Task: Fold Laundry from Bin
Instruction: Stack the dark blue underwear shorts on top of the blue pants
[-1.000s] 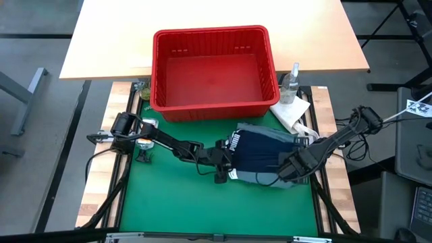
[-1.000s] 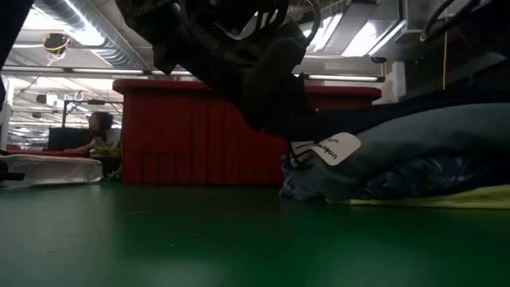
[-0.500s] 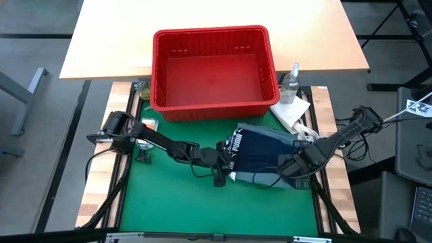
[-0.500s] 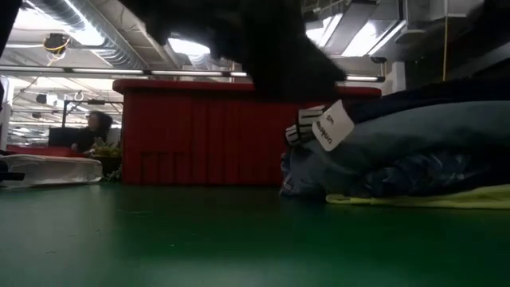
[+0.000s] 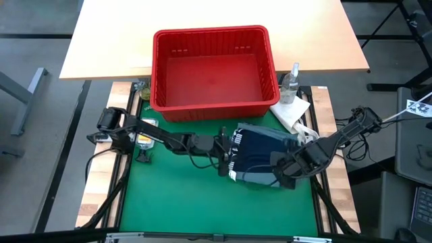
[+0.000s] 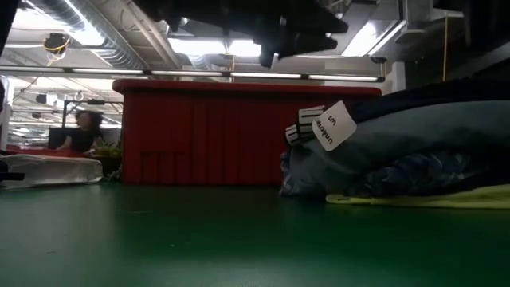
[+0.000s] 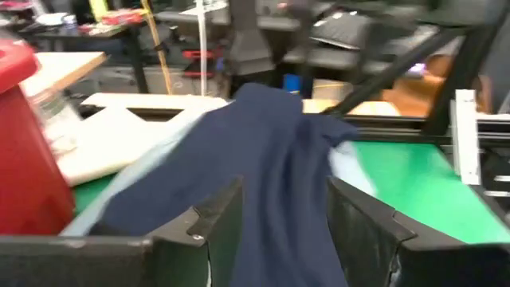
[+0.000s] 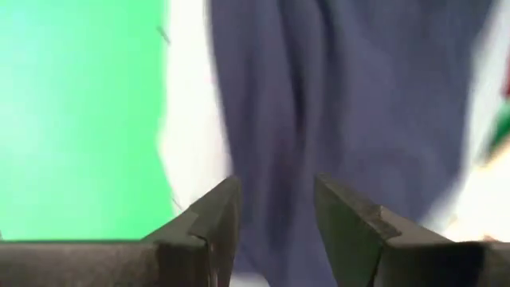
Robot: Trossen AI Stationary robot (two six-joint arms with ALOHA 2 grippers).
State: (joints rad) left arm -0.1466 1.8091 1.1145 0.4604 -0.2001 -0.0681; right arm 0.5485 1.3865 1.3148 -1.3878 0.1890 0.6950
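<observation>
both tools parked at the ends of the folded pile, bin empty behind it

i have the left tool point(image 5: 225, 154) at the pile's left end and the right tool point(image 5: 282, 169) at its right front corner, each spread with nothing pinched. the laundry point(image 5: 260, 156) sits stacked on the green mat of the table point(image 5: 169, 196), navy on top, grey-blue under it, a yellow edge point(image 6: 430, 199) at the bottom. the red bin point(image 5: 214, 101) stands just beyond the pile. the pile's long axis runs left to right between my tools, so either arm is about equally near; i judge the next move starts from those ends.
</observation>
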